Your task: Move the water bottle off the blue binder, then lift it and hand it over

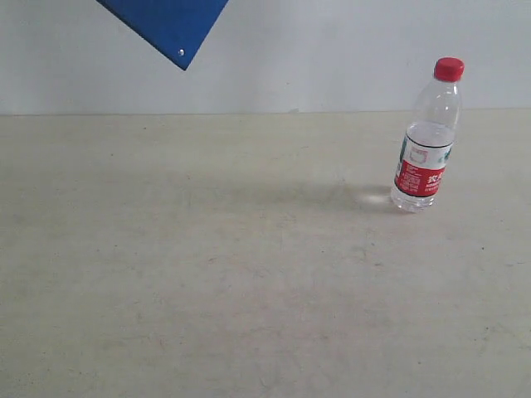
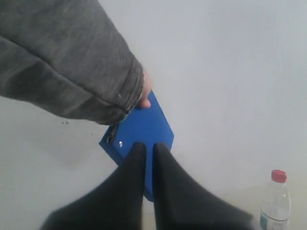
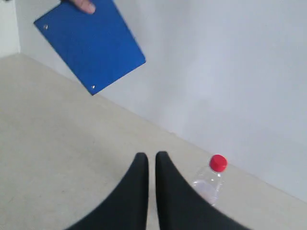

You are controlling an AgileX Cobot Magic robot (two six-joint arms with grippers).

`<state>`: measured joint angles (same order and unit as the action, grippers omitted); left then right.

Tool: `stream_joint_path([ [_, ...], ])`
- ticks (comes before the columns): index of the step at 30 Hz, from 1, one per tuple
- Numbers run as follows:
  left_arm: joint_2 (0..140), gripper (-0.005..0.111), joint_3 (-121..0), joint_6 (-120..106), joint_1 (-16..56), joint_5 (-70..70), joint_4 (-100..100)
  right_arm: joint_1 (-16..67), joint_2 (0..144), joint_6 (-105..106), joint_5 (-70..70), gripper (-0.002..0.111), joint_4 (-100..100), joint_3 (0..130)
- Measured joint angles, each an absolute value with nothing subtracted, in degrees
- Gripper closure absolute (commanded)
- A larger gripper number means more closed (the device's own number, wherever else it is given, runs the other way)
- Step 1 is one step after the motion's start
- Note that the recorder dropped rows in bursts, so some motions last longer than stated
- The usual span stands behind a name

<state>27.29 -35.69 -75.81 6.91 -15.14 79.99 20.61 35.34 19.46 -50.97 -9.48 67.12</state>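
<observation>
The water bottle (image 1: 426, 141) stands upright on the beige table (image 1: 207, 274) at the right, red cap on; it also shows as the bottle (image 2: 276, 203) and the bottle (image 3: 211, 184). The blue binder (image 1: 170, 21) hangs in the air at the upper left, held by a person's hand (image 2: 145, 91). It appears as the binder (image 2: 144, 127) and the binder (image 3: 91, 45), with no gripper on it. My left gripper (image 2: 146, 146) is shut and empty, the binder beyond its tips. My right gripper (image 3: 151, 155) is shut and empty, with the bottle beside it. Neither gripper shows in the exterior view.
A grey-sleeved arm (image 2: 62, 62) reaches in from above and holds the binder by its upper edge, fingertip (image 3: 86, 5) on it. A pale wall (image 1: 332, 50) runs behind the table's far edge.
</observation>
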Motion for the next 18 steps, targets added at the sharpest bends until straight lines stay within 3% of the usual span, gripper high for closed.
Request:
stream_joint_path([
  [6,20.02,0.102,-22.59,-67.91,6.91,-8.11,76.48,20.61,18.76,12.18,-55.21,0.106,-7.15,57.82],
  [12,19.01,0.102,-13.34,-65.85,6.91,-1.83,76.08,20.61,1.68,10.95,-43.06,0.106,-9.05,44.49],
  [18,16.41,0.102,-11.26,-66.57,6.91,1.18,75.32,21.08,0.19,11.75,-43.07,0.106,-9.12,42.79],
])
